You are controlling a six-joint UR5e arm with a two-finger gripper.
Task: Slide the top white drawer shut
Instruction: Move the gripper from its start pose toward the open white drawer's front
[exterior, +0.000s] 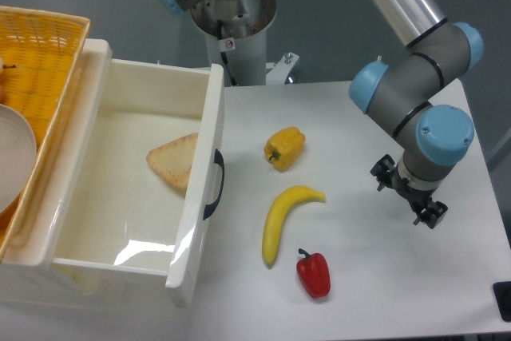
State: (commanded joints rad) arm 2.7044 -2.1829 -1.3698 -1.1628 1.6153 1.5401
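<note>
White tabletop: your gripper, fingers open, hangs well right of the top white drawer, pulled fully out with a bread slice inside, awaiting a leftward push.

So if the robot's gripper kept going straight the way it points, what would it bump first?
Probably just the bare white table. The gripper seems to point down, with nothing under it, though depth is unclear.
</note>
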